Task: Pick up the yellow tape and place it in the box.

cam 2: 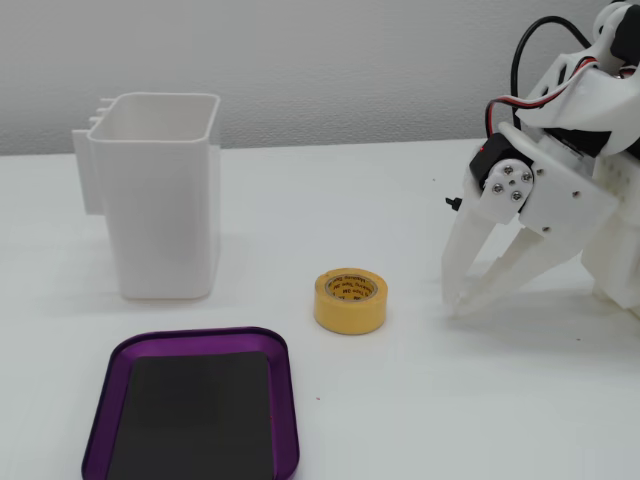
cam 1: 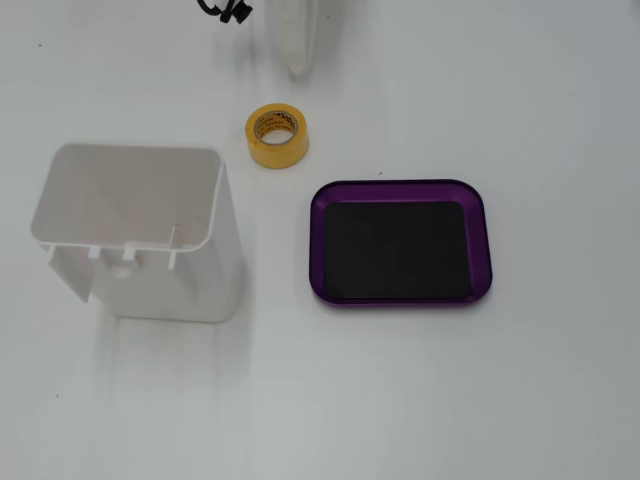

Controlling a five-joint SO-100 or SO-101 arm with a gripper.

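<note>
You are looking at the yellow tape (cam 2: 350, 300) lying flat at table centre. A purple tray is sitting at seven o'clock, the white box (cam 2: 165, 200) at ten, and the gripper (cam 2: 463, 300) at three, fingertips nearly closed.

white table (cam 1: 480, 400) | yellow tape (cam 1: 277, 135) | purple tray | white box (cam 1: 140, 235)

Robotics lab bench, white table (cam 2: 400, 400), robot arm (cam 2: 570, 150)

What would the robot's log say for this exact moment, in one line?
gripper: nearly closed, empty, tips near table | yellow tape: flat on table, untouched | purple tray: empty | white box: upright, empty | step: pick not started
</note>
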